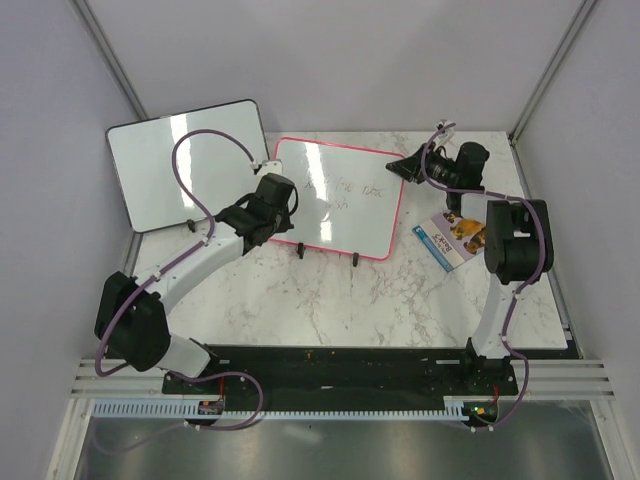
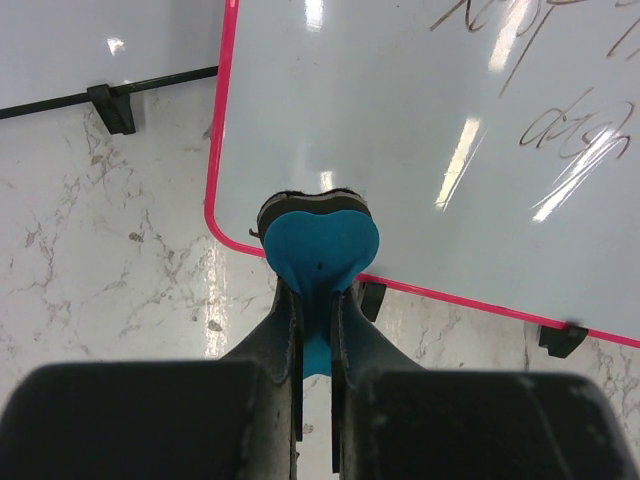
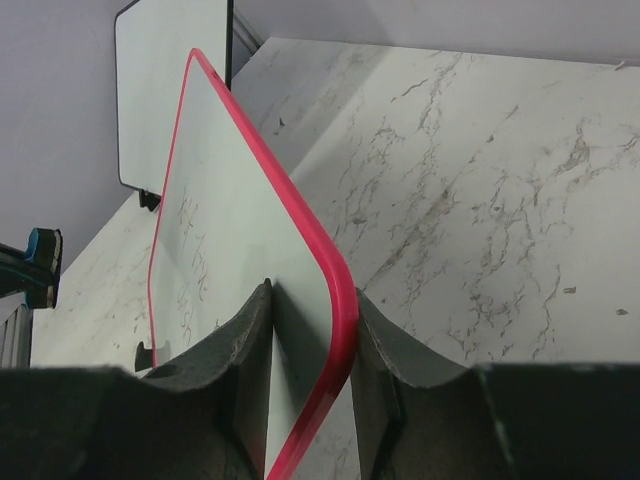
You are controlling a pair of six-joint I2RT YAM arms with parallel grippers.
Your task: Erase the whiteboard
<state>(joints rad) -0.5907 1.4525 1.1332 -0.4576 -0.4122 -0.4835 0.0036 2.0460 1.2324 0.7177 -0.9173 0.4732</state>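
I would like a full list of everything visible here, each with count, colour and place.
whiteboard: one, white with pink-red frame, faint grey writing, back centre
second board: one, white with black frame, back left
eraser: one, blue with dark pad, at the whiteboard's lower left corner
booklet: one, blue and white, lying right of the whiteboard
table: one, white marble, under everything
left gripper: one, black, shut on the eraser
right gripper: one, black, shut on the whiteboard's frame

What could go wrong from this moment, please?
1. The right hand clamps the pink-framed white whiteboard only at one corner; wiping pressure may pivot or slip it.
2. The left hand pinches the blue heart-shaped eraser by a narrow tab, so it might twist out.
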